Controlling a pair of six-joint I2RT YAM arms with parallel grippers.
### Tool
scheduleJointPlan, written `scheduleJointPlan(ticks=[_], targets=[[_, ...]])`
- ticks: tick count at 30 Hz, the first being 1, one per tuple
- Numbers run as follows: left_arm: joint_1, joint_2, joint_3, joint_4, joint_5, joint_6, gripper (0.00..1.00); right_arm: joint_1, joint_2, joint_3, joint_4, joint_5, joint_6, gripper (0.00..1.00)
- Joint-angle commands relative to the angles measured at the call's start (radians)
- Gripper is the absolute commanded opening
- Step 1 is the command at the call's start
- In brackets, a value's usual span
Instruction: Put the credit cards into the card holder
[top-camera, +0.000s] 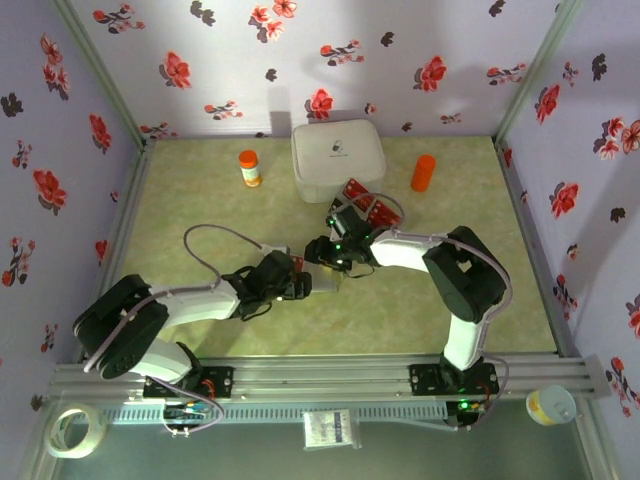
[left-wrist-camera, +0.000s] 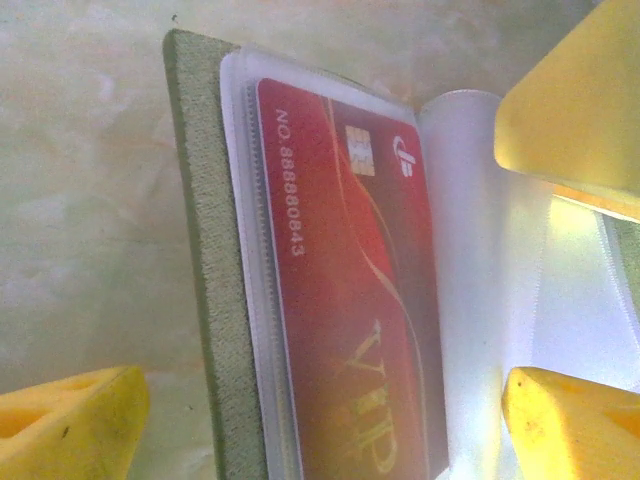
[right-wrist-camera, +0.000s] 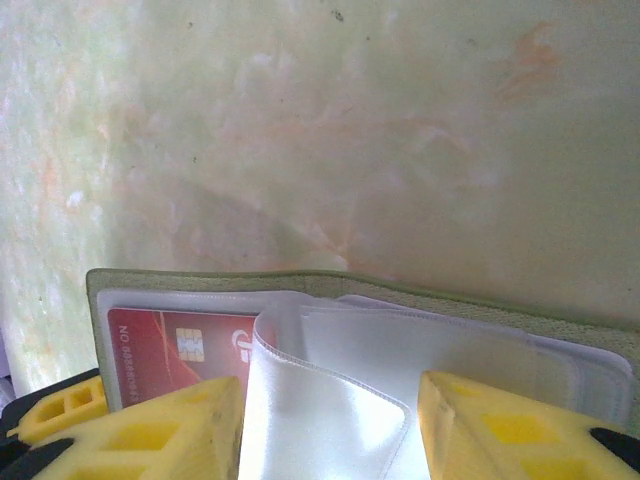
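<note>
Card holder (left-wrist-camera: 203, 300) lies open near the middle of the worktop (top-camera: 200, 200), a bit toward the near edge. Its green cover is down so the clear sleeves face up for loading. One red card (left-wrist-camera: 345, 300) sits fully inside the sleeve next to the cover.

My left gripper (left-wrist-camera: 325, 385) is spread wide & straddles the holder. One finger (left-wrist-camera: 70, 420) is clear of the green edge and the other is over the sleeve side, prob. to keep the thing flat. Can't tell if it touches.

My right gripper (right-wrist-camera: 330, 385) has its fingers apart w/ a loose sleeve leaf (right-wrist-camera: 300, 440) standing between them, not nipped as far as I see. I judge it's there to lift that leaf & open the next pocket.

The spare cards (top-camera: 372, 207) wait toward the far edge, just beside the near right corner of the white box (top-camera: 338, 158), so most of the job is left.
</note>
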Motion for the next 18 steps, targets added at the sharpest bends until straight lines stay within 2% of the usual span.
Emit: scheduleJointPlan(ticks=[1,8,18], targets=[[-0.007,-0.024,-0.010,-0.013,-0.025,0.004,0.92,-0.004,0.019,-0.010,0.041,-0.038,0.024,0.50],[-0.006,-0.048,-0.002,-0.023,-0.026,0.007,0.94,-0.003,-0.001,-0.013,0.090,-0.082,0.054,0.50],[0.028,-0.239,0.015,-0.111,-0.050,0.024,0.96,0.067,-0.021,0.019,0.103,-0.077,0.093,0.52]])
